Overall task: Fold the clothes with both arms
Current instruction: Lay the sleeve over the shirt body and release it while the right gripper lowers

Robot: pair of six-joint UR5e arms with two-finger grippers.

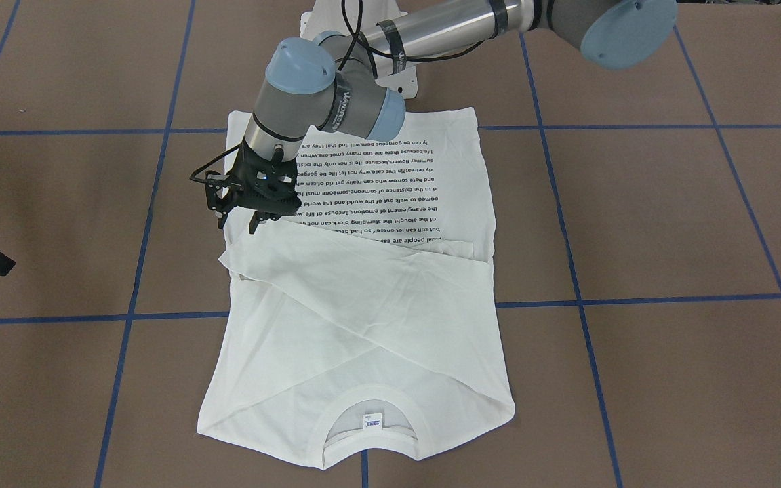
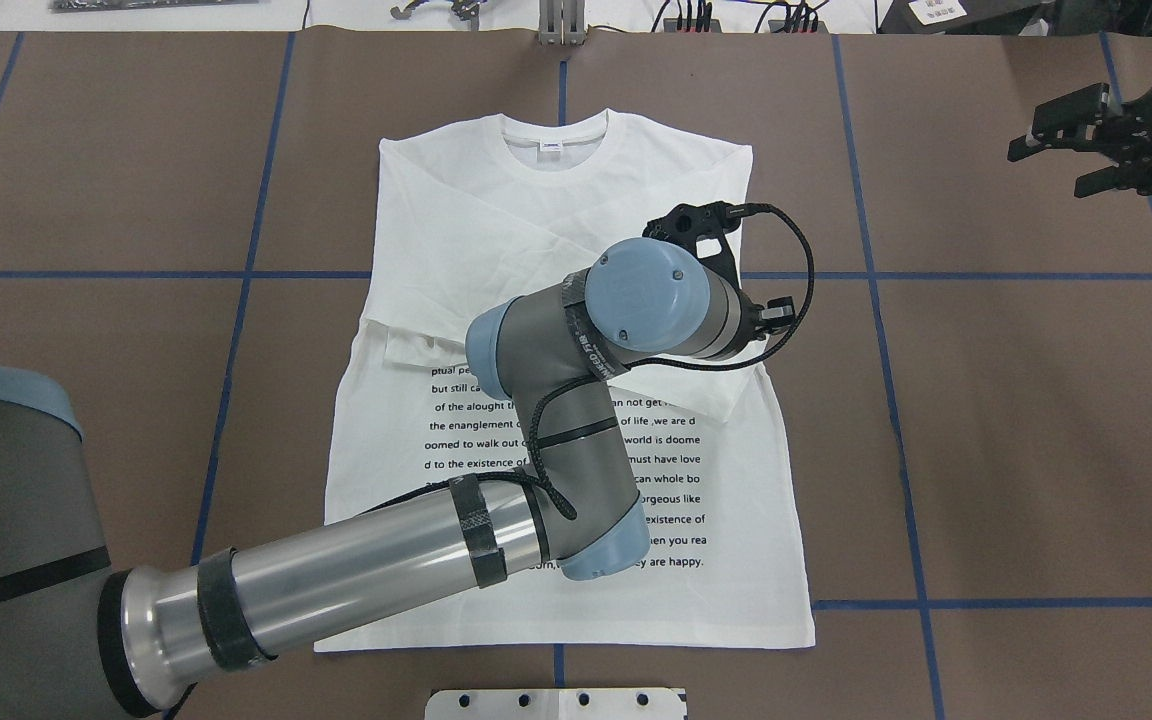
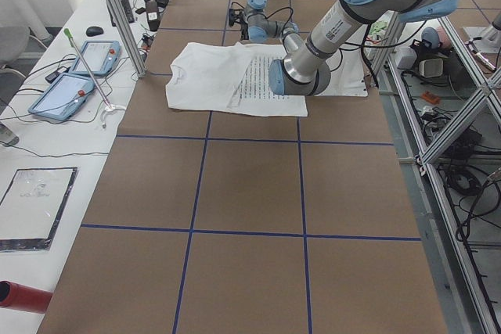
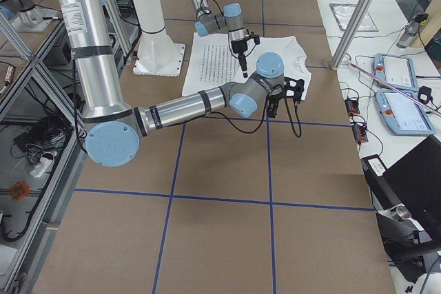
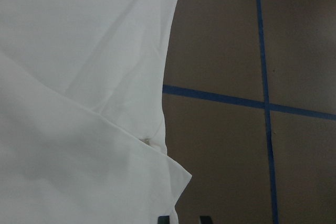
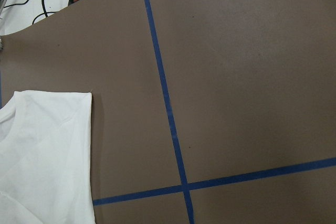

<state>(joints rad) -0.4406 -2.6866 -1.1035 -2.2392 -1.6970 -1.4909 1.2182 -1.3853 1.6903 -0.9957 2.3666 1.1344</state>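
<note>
While your left gripper (image 1: 237,226) is hovering just above the white long-sleeved shirt (image 1: 363,325), its fingers are standing spread with nothing between them. So you are working with a free tool over the garment's edge on the robot's right side. The shirt is lying flat on the brown table (image 1: 668,224), with the collar (image 1: 370,396) pointing away from the robot and the printed text block (image 1: 390,190) facing up near the hem. Both sleeves are lying crossed over the chest. The upper sleeve (image 1: 336,264) is ending in a cuff corner (image 1: 228,257) that is poking slightly past the side edge, right below your fingers.

Your right gripper (image 2: 1061,160) is waiting well off the cloth, out over bare table, and its fingers are looking spread too.

By my reading, the sleeve stage is finishing and the body fold is coming up. Go straight up as you are pulling the left arm (image 2: 386,560) away, so the fingertips are not dragging that loose cuff. The left wrist view is showing the corner (image 5: 181,174) sitting free and easy to snag. For the next grab, think about bringing both grippers to matching corners and lifting evenly, so the crossed sleeves are not sliding out.
</note>
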